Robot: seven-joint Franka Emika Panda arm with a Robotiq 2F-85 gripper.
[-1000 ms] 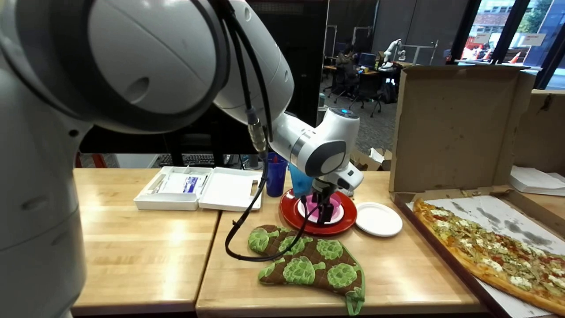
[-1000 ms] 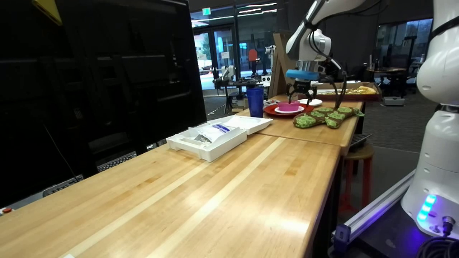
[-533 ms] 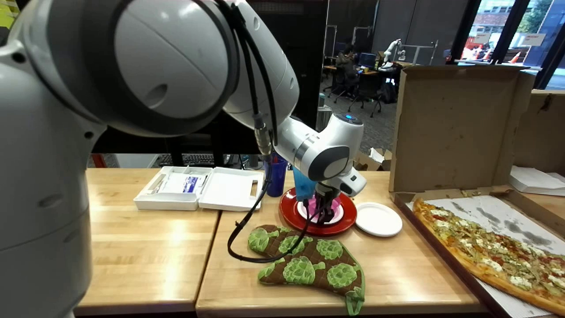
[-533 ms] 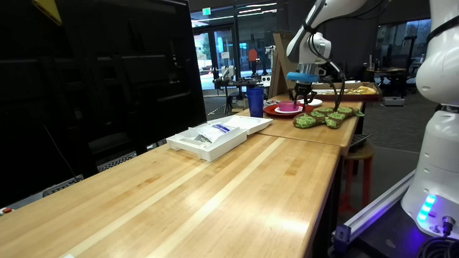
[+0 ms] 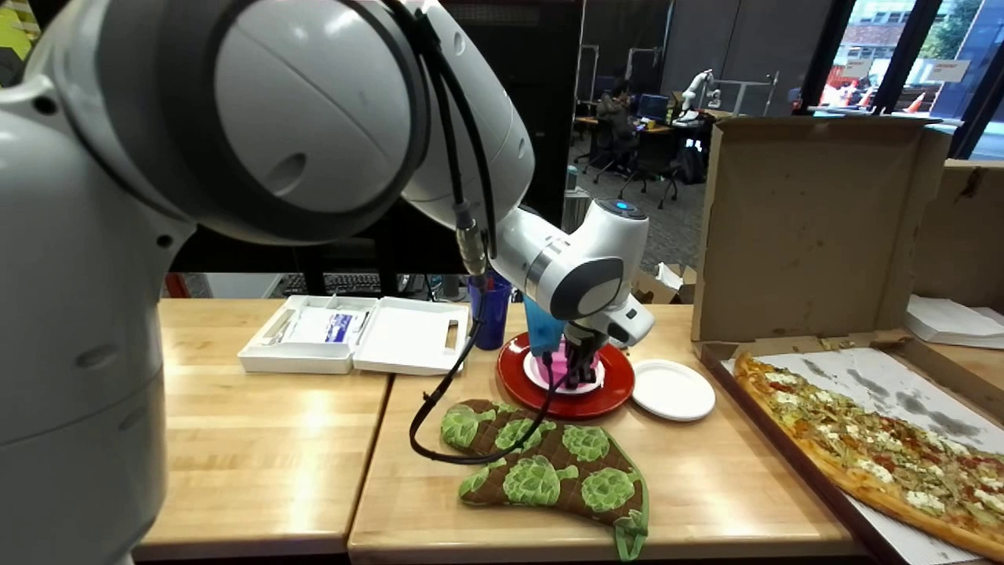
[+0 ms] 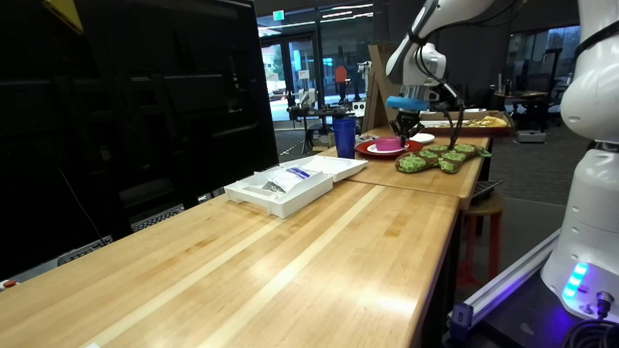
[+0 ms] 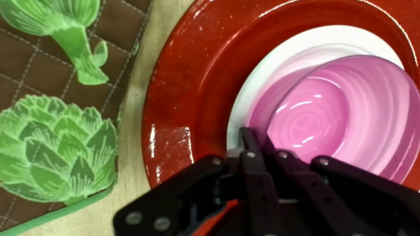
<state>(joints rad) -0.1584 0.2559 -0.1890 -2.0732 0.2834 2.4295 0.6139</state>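
Note:
A pink bowl [image 7: 308, 121] sits on a small white plate [image 7: 334, 34], which lies in a larger red plate [image 7: 174, 108]. My gripper [image 7: 257, 140] is shut on the bowl's side wall, with one finger inside the bowl and its mate outside, over the white plate. In the wrist view the wall runs up between the two fingertips. Both exterior views show the gripper [image 6: 404, 143] pointing down at the edge of the bowl [image 6: 388, 143], which still rests low on the plates. The arm partly covers the bowl [image 5: 558, 365] in an exterior view.
A brown oven mitt with green artichokes [image 5: 541, 471] lies in front of the red plate. A blue cup [image 5: 492, 318] stands behind, near an open white case [image 5: 412, 333]. At the other side are a white plate [image 5: 674, 390] and an open pizza box [image 5: 816, 227] with pizza [image 5: 871, 447].
The gripper has come down slightly and its fingers have gone from wide apart to shut on the bowl's wall. Bowl and small white plate have shifted a little on the red plate.

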